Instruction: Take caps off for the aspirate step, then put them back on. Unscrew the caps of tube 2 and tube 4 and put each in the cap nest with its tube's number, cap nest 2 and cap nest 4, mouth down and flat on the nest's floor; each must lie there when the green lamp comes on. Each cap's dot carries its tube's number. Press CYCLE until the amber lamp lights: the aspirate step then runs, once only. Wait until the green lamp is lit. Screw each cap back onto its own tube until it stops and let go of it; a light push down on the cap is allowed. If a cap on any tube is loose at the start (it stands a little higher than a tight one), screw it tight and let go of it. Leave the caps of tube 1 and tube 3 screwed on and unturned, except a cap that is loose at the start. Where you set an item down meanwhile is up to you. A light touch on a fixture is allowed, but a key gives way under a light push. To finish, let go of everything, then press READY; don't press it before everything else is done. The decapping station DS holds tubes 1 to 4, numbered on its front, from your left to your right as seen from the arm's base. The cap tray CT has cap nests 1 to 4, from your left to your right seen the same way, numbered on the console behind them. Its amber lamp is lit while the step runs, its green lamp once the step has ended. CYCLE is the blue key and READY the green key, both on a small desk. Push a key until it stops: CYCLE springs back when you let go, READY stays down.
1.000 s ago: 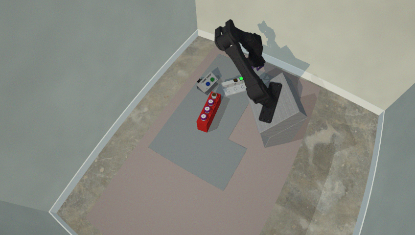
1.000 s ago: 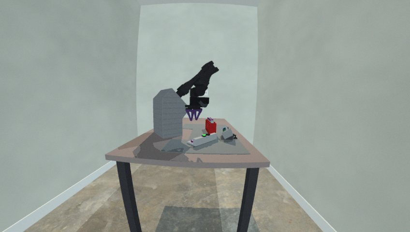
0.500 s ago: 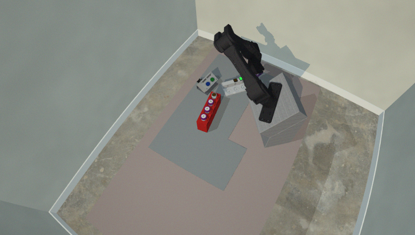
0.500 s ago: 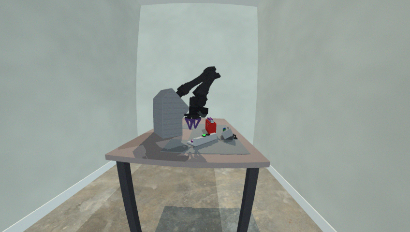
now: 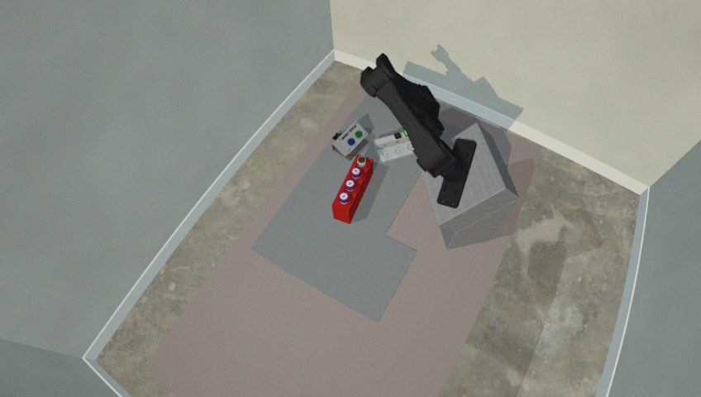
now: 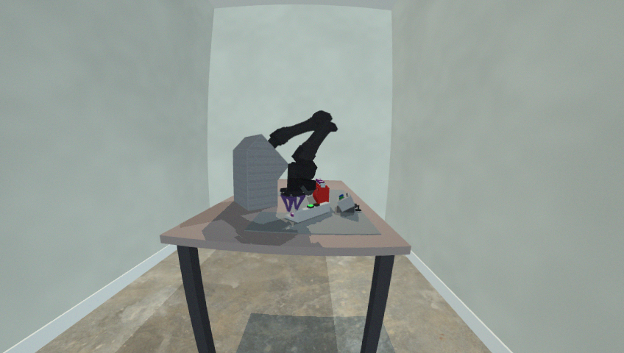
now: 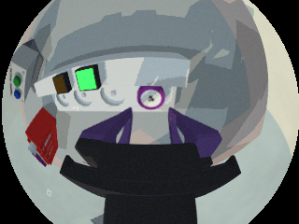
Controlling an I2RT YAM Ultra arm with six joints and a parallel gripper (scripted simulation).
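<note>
Listing from left: desk (image 7: 21,74) with green and blue keys; red station (image 7: 44,133) — three purple caps seen from above, one tube (image 5: 361,160) uncapped; green lamp (image 7: 88,77) lit; purple cap (image 7: 149,97) lying in the tray's rightmost nest. Tool (image 7: 151,130) is held half-spread just above it, gripping nothing.

Hard-shadowed directional light, fisheye-warped edges

Lab-type bench cell in a bare room: plain grey-green walls, white skirting, mottled concrete floor (image 6: 131,306). One dark-legged table (image 6: 284,249) carries a black arm (image 5: 417,122), a red tube block (image 5: 350,188) with purple-capped tubes, a lamp console (image 7: 93,81), and a two-key desk (image 5: 350,139); key labels unreadable, probably lab automation.
</note>
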